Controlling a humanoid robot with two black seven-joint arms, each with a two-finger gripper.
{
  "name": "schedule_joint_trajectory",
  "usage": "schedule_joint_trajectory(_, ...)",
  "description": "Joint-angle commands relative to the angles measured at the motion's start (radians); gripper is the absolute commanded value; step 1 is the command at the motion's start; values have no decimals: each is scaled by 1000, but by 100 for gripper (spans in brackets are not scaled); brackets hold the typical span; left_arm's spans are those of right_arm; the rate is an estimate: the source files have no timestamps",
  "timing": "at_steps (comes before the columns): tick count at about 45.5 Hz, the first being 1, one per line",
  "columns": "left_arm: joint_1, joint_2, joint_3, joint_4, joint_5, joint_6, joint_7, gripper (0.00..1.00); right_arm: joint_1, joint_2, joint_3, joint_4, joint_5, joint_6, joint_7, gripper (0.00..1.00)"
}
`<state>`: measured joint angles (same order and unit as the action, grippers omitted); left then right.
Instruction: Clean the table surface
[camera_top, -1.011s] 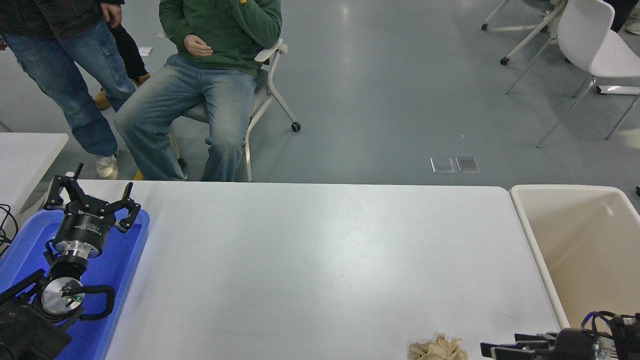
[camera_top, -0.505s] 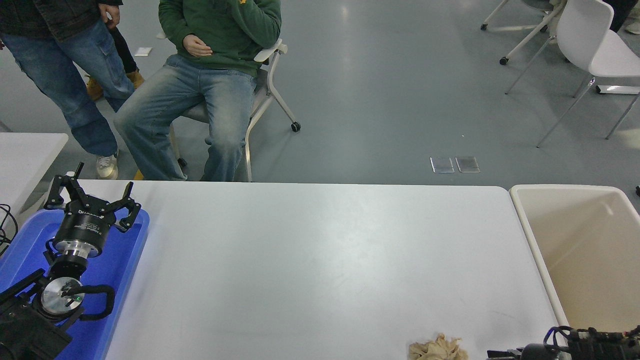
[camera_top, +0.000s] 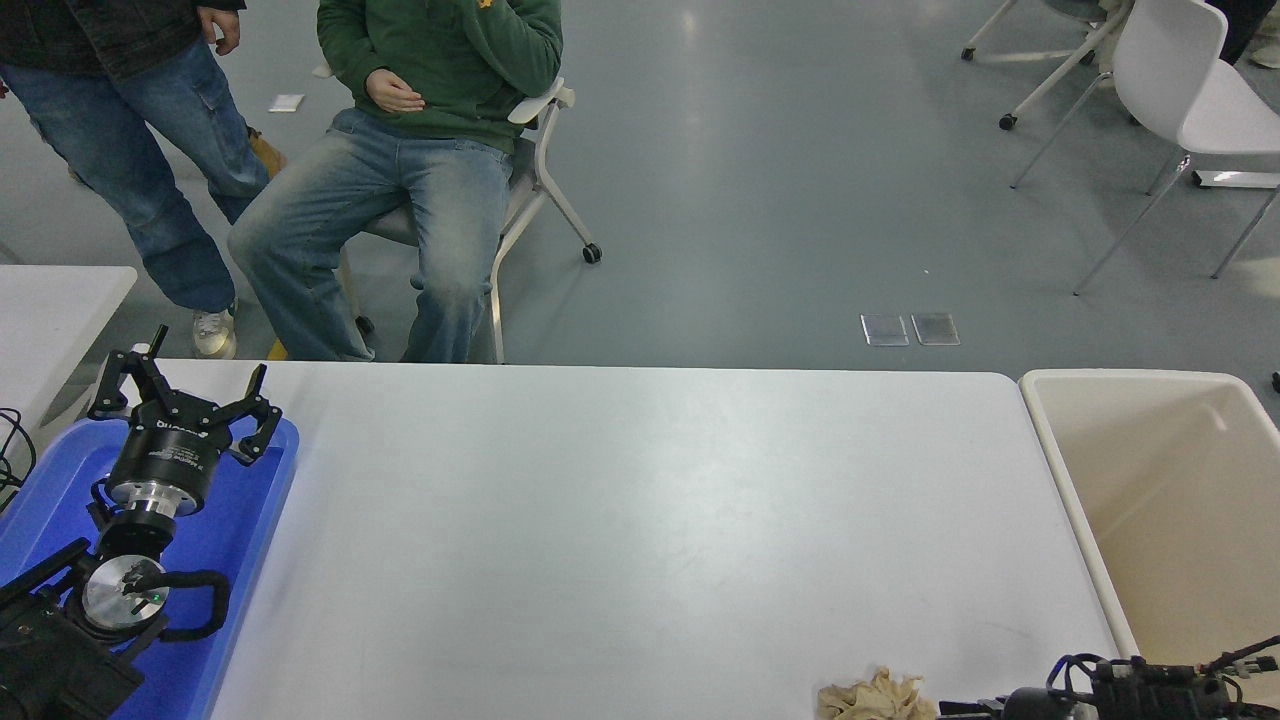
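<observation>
The table surface (camera_top: 640, 520) is a wide white tabletop that fills the middle of the head view. A crumpled beige cloth (camera_top: 878, 697) lies on it at the front edge, right of centre. My right gripper (camera_top: 968, 708) lies low at the bottom edge, just right of the cloth, with only its top edge in view. My left gripper (camera_top: 180, 400) is parked open and empty over the blue tray (camera_top: 262, 500) at the lower left.
A cream plastic bin (camera_top: 1160, 500) stands against the table's right end. A corner of a smaller white table (camera_top: 50, 310) shows at the left. A person sits on a chair (camera_top: 420, 180) and another stands (camera_top: 130, 150) beyond the far edge.
My right arm has sunk lower in the picture and shifted left, closer to the cloth. The standing person's feet have not shifted. The cloth and left arm have not moved.
</observation>
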<state>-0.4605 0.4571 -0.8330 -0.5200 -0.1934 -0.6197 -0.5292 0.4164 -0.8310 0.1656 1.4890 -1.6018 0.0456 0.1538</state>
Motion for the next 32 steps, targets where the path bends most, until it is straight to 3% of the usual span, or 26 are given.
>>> schedule_joint_trajectory(1, -1, 0, 0, 0, -1, 0, 0, 100, 7, 35, 3, -39, 0, -1, 0, 100)
schedule_joint_trajectory(17, 0, 0, 0, 0, 0, 0, 0, 100, 10, 53, -8, -39, -3, -1, 1, 100)
schedule_joint_trajectory(32, 0, 0, 0, 0, 0, 0, 0, 100, 8, 61, -14, -38, -10, 2, 3, 92)
